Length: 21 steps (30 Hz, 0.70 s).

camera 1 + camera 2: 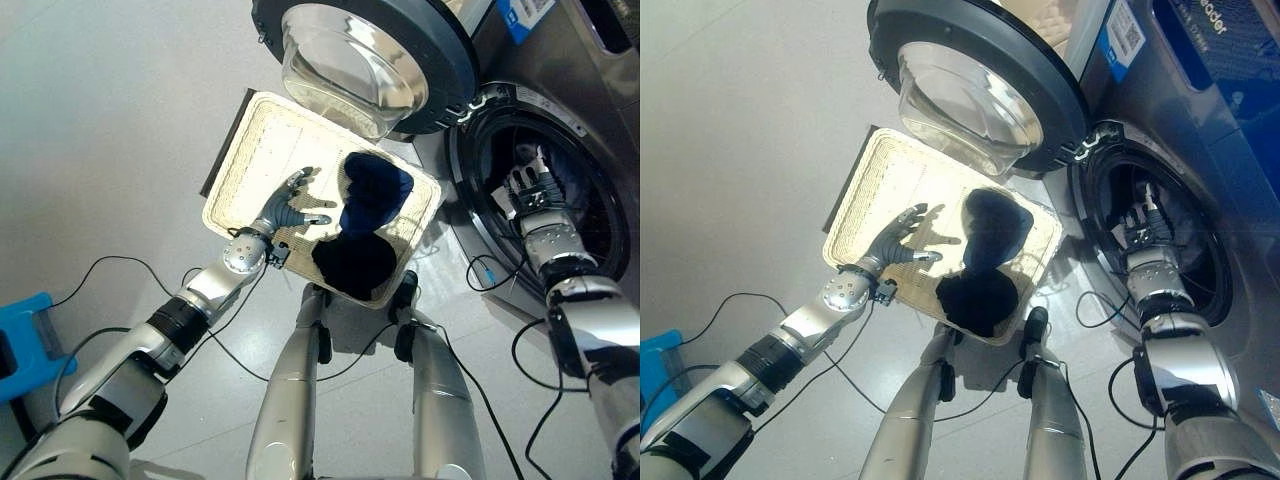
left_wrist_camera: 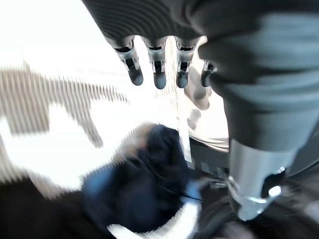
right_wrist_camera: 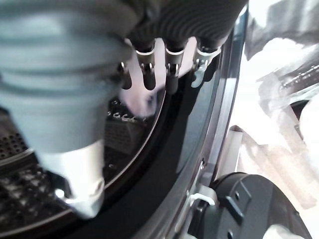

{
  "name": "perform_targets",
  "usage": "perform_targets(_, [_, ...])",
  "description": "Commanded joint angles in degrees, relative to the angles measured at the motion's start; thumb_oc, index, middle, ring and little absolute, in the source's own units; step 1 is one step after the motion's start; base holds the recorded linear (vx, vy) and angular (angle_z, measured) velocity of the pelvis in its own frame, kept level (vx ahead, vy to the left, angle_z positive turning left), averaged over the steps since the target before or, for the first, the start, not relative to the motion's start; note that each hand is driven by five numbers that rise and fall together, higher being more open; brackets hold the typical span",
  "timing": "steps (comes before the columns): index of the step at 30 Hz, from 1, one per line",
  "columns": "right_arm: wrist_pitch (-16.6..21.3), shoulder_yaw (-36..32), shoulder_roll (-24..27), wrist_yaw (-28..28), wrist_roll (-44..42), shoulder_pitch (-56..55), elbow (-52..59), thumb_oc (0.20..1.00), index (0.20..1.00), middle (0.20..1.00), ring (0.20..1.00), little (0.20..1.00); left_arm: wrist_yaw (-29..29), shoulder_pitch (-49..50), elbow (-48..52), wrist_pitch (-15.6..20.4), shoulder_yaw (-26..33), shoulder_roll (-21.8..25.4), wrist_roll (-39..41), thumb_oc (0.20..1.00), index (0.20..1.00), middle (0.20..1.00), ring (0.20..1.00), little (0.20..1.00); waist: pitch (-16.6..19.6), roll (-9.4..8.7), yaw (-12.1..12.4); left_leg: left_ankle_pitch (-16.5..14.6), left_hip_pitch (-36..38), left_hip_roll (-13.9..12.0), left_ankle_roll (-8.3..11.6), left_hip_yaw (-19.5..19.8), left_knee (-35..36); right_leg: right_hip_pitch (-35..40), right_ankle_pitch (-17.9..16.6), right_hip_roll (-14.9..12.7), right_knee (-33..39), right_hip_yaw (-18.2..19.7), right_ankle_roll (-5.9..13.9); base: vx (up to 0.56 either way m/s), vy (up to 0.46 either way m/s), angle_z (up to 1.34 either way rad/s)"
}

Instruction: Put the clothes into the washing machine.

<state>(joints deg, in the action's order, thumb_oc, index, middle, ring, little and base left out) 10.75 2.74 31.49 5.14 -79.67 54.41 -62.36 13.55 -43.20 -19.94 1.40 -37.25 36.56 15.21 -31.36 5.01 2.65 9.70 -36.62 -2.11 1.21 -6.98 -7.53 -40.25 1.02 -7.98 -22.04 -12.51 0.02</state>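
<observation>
left eye view: a pale woven basket (image 1: 262, 140) lies at the centre of the frame, tilted, on the light floor (image 1: 110, 110). dark blue clothes (image 1: 372, 192) sit in its right half, a darker black heap (image 1: 355, 265) just below them near the basket's lower edge. the left hand (image 1: 290, 212) comes in from the lower left and hangs over the bare left part of the basket, fingers spread straight, holding nothing, just left of the clothes. the washer (image 1: 560, 70) fills the upper right; its round door (image 1: 360, 55) stands swung open at top centre above the basket. the right hand (image 1: 530, 190) is inside the drum opening (image 1: 590, 215) at the right edge, fingers loosely extended; whether cloth is in them i cannot tell here.

right eye view: same layout, the left hand (image 1: 902, 238) open over the basket (image 1: 880, 175), the clothes (image 1: 992, 228) at centre, the right hand (image 1: 1142, 232) inside the drum mouth at right.

left wrist view: straight dark-tipped fingers (image 2: 158, 67) at the top, empty; the blue clothes (image 2: 144, 189) lie below them at lower centre, apart from the fingers.

right wrist view: the fingers (image 3: 172, 72) hang relaxed at the top over the drum rim (image 3: 199, 129), gripping nothing; the perforated drum (image 3: 30, 184) shows at lower left.
</observation>
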Motion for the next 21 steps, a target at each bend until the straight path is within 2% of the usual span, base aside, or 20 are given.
perform_targets(1, [11.8,-1.4,-1.3,7.8,8.0,-2.4,6.1,1.000,1.000,1.000,1.000,1.000,3.4,-2.6,-1.5,-1.0,-0.7,-2.4,-15.2,1.000,1.000,1.000,1.000,1.000,1.6,1.52,-1.7,-7.7,1.3,2.9,1.14,-4.7,-4.0,0.8,-3.1,-0.7,1.1,-3.9,6.29,-0.01,0.062,-0.07])
perform_targets(2, [12.8,-0.9,-2.6,10.5,11.1,-3.3,8.0,1.000,1.000,1.000,1.000,1.000,3.3,-3.7,-1.2,-2.1,-1.9,-2.2,-17.8,1.000,1.000,1.000,1.000,1.000,1.6,1.73,-2.1,-7.7,1.2,2.8,1.20,-5.0,-4.0,0.5,-3.1,-0.7,1.2,-3.7,6.31,-0.01,0.064,-0.12])
perform_targets(8, [13.8,1.9,-4.4,14.8,17.7,-5.7,12.2,1.000,1.000,1.000,1.000,1.000,2.4,-5.9,-0.4,-3.8,-5.6,-1.0,-28.2,1.000,1.000,1.000,1.000,1.000,1.6,2.27,-2.8,-7.5,1.2,2.9,1.35,-5.9,-3.6,0.5,-3.4,-0.8,2.3,-3.4,6.34,-0.01,0.038,-0.12])
perform_targets(12, [14.3,4.6,-5.3,16.2,22.5,-5.9,13.9,1.000,1.000,1.000,1.000,1.000,6.6,-7.3,-3.6,-5.2,-7.7,-1.3,-32.6,1.000,1.000,1.000,1.000,1.000,1.6,1.97,-3.4,-7.2,0.8,2.5,1.77,-6.3,-3.5,0.1,-3.6,-0.5,2.6,-3.0,6.40,-0.02,0.022,-0.08])
perform_targets(14, [14.6,6.7,-6.9,16.7,25.4,-6.9,16.6,1.000,1.000,1.000,1.000,1.000,13.6,-7.8,-7.2,-4.8,-7.8,-2.5,-38.6,1.000,1.000,1.000,1.000,1.000,1.6,1.42,-4.0,-6.9,0.1,2.1,2.07,-6.5,-3.7,-0.5,-3.5,-0.2,2.5,-2.6,6.35,-0.02,0.016,-0.05])
perform_targets(16, [14.3,7.5,-7.3,16.8,25.9,-7.5,17.9,1.000,1.000,1.000,1.000,1.000,15.5,-8.2,-8.3,-4.7,-7.8,-2.7,-40.3,1.000,1.000,1.000,1.000,1.000,1.6,1.19,-4.2,-6.8,0.2,2.0,2.17,-6.7,-3.5,-0.5,-3.5,0.0,2.6,-2.5,6.37,-0.01,0.007,-0.07])
perform_targets(18, [13.3,9.2,-8.8,15.9,25.7,-8.4,19.6,1.000,1.000,1.000,1.000,1.000,20.6,-10.2,-13.6,-3.7,-7.7,-3.9,-46.3,1.000,1.000,1.000,1.000,1.000,1.6,0.49,-5.0,-6.5,-0.3,1.4,2.60,-7.3,-3.5,-1.2,-3.5,0.4,2.3,-2.2,6.29,-0.02,0.028,-0.06])
perform_targets(21, [12.7,9.9,-9.2,15.2,25.7,-8.6,19.7,1.000,1.000,1.000,1.000,1.000,21.7,-11.8,-16.3,-4.0,-8.1,-4.1,-48.2,1.000,1.000,1.000,1.000,1.000,1.6,0.17,-5.4,-6.3,-0.5,1.2,2.86,-7.5,-3.6,-1.5,-3.4,0.5,2.2,-1.9,6.27,0.00,0.011,0.00])
